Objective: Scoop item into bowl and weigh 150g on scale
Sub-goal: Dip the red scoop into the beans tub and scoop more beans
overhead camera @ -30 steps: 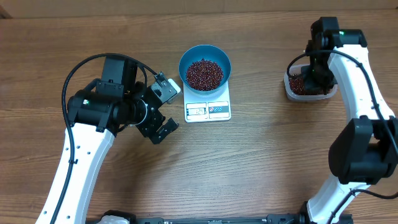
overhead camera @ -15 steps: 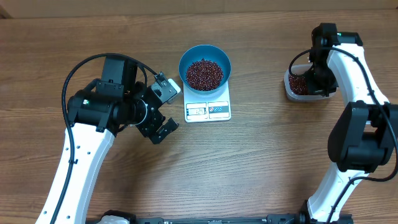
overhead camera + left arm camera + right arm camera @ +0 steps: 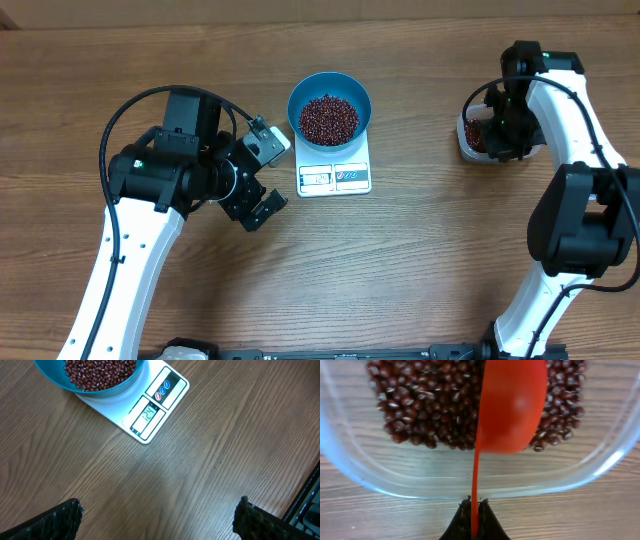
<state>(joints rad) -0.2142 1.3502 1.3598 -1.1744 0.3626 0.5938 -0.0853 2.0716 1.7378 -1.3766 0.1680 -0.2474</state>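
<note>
A bright blue bowl (image 3: pixel 330 104) (image 3: pixel 52 380) holding dark red-brown beans (image 3: pixel 329 118) (image 3: pixel 100 371) stands on the white scale (image 3: pixel 335 175) (image 3: pixel 150 412). My left gripper (image 3: pixel 262 180) (image 3: pixel 159 515) hangs open over bare wood left of the scale, holding nothing. At the right, my right gripper (image 3: pixel 505 125) (image 3: pixel 474 505) is shut on the thin handle of a red scoop (image 3: pixel 512 405). The scoop's cup is turned on edge over the beans (image 3: pixel 430 405) in a clear plastic tub (image 3: pixel 468 140) (image 3: pixel 380 477). No beans show in the cup.
The scale's display (image 3: pixel 149 413) faces the near side of the table, three round buttons (image 3: pixel 163 390) beside it. Wood table (image 3: pixel 400 260) all around; both white arms reach in from the near edge.
The right wrist has shifted a little over the tub and turned slightly. The left arm, the bowl and the scale have stayed put.
</note>
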